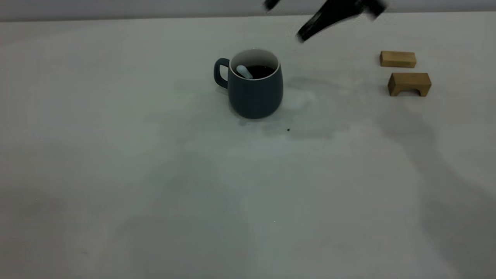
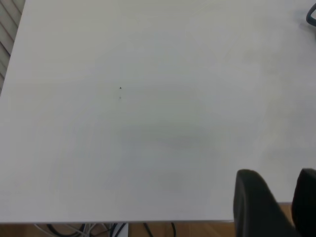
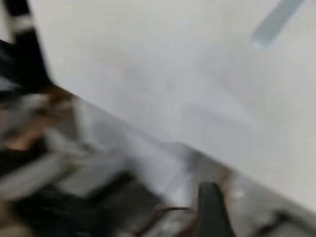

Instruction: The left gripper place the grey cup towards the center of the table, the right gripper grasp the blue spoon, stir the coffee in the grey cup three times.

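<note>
Below and left of the right gripper (image 1: 306, 35), which is open and empty, the blue spoon (image 1: 244, 71) rests in the grey cup (image 1: 254, 91), apparently left after stirring.

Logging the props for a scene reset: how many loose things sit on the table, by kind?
Grey cup: 1
Blue spoon, standing in the cup's coffee: 1
Wooden blocks: 2
Total: 4
</note>
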You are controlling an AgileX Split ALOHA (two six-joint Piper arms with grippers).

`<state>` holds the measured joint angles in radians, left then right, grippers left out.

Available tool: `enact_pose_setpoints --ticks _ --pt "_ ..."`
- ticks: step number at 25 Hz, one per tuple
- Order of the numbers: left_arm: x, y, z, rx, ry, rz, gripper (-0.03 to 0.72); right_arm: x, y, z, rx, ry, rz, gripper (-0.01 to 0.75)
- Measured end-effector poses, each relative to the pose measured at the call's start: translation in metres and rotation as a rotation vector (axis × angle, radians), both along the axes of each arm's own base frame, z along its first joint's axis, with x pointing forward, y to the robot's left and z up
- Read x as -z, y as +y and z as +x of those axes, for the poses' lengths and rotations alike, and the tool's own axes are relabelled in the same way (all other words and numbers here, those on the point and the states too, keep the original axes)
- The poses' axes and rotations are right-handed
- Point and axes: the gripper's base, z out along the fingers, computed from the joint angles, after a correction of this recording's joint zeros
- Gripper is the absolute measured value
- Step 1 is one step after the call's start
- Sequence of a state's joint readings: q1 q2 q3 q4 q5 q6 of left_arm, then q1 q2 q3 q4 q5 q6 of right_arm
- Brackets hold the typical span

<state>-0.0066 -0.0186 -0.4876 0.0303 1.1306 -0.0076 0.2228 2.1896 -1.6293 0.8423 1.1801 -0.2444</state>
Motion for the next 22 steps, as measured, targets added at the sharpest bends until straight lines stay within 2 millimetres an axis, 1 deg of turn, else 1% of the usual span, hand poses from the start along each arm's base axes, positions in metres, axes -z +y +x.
enact_pose_setpoints --ticks 4,6,10,13,14,17,20,22 --pt "0.000 0.000 0.000 0.000 0.000 0.000 0.262 -0.062 -0.014 -0.016 -0.096 -0.201 -0.120 0.449" --pt "0.000 0.000 0.000 0.000 0.000 0.000 0.262 -0.095 -0.022 -0.027 -0.119 -0.299 -0.175 0.398" --pt "0.000 0.000 0.000 0.000 0.000 0.000 0.262 -0.156 -0.038 -0.056 -0.168 -0.499 -0.267 0.308" --pt "0.000 0.000 0.000 0.000 0.000 0.000 0.262 -0.194 -0.052 -0.081 -0.188 -0.631 -0.356 0.246" --pt "0.000 0.000 0.000 0.000 0.000 0.000 0.262 -0.204 -0.057 -0.091 -0.176 -0.656 -0.379 0.232" --pt "0.000 0.000 0.000 0.000 0.000 0.000 0.262 -0.219 -0.069 -0.118 -0.134 -0.680 -0.444 0.204" --pt "0.000 0.000 0.000 0.000 0.000 0.000 0.262 -0.222 -0.081 -0.146 -0.109 -0.682 -0.501 0.201" --pt "0.000 0.000 0.000 0.000 0.000 0.000 0.262 -0.219 -0.087 -0.164 -0.108 -0.679 -0.519 0.201"
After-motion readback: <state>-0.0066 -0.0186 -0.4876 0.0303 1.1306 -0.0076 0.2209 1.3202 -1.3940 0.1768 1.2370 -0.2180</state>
